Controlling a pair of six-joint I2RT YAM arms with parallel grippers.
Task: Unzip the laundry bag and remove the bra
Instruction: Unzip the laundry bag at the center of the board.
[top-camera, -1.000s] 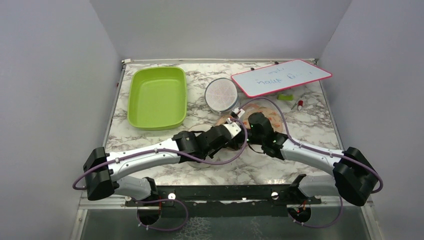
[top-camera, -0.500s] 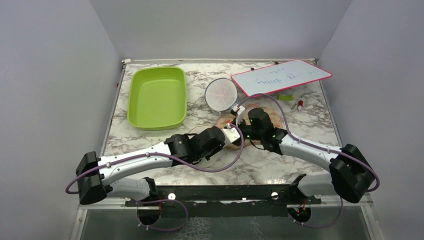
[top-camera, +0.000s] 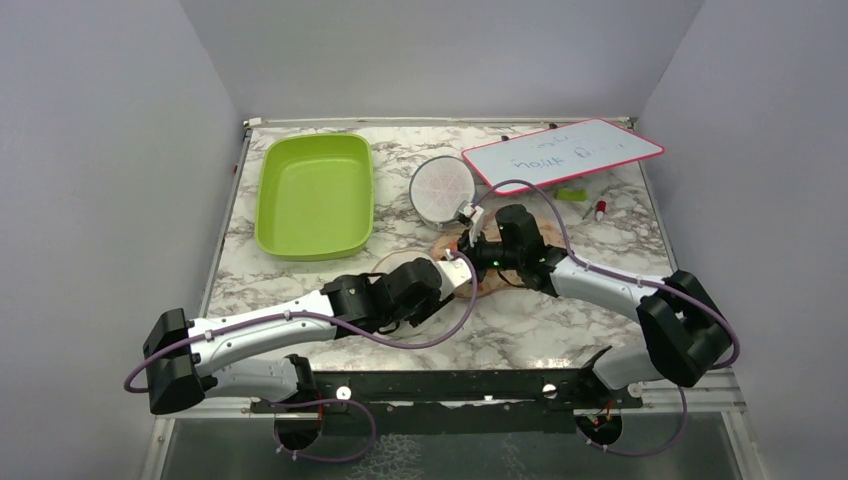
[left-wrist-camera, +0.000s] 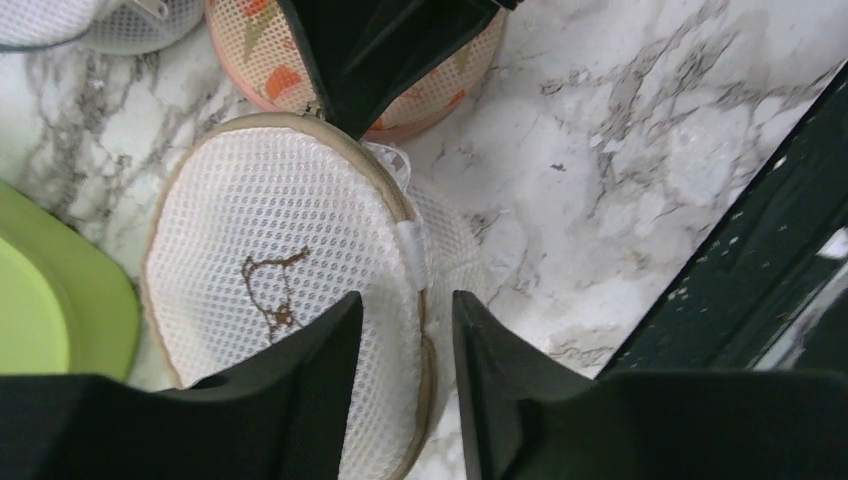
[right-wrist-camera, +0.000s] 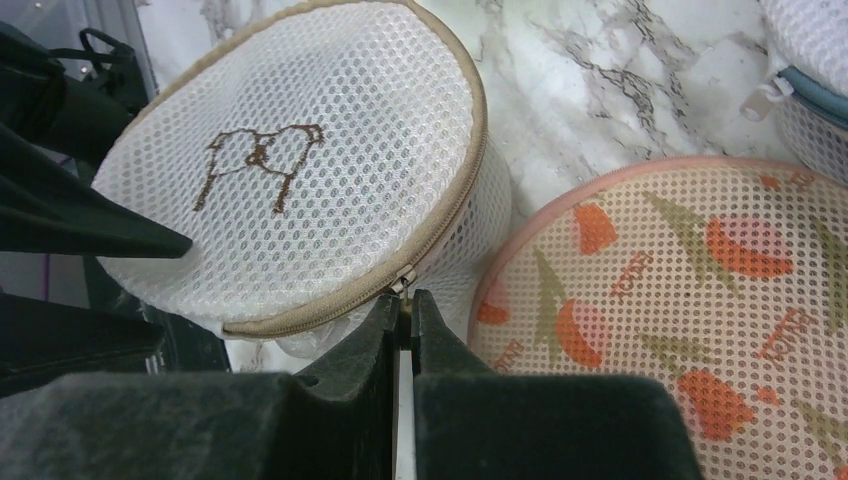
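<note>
A: Where's the laundry bag?
B: Mid-table, nearer the near edge, just beside the orange pouch; bra not visible, prob. inside.
A: Tools?
B: Both busy; right tool pressed together on the zip pull; left tool astride the tan rim, open, not clamping it.
A: Handling?
B: Light, soft mesh; squashes, would prob. skid w/o bracing; hold rim & pull only.

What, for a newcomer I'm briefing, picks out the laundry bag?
Start at the green tray; right of its near corner, between the left gripper and right gripper, sits the laundry bag, a round white mesh drum. Unlike the plain white pod behind and the flat orange pouch beside it, it has a tan rim and a small dark drawing on its face.
</note>
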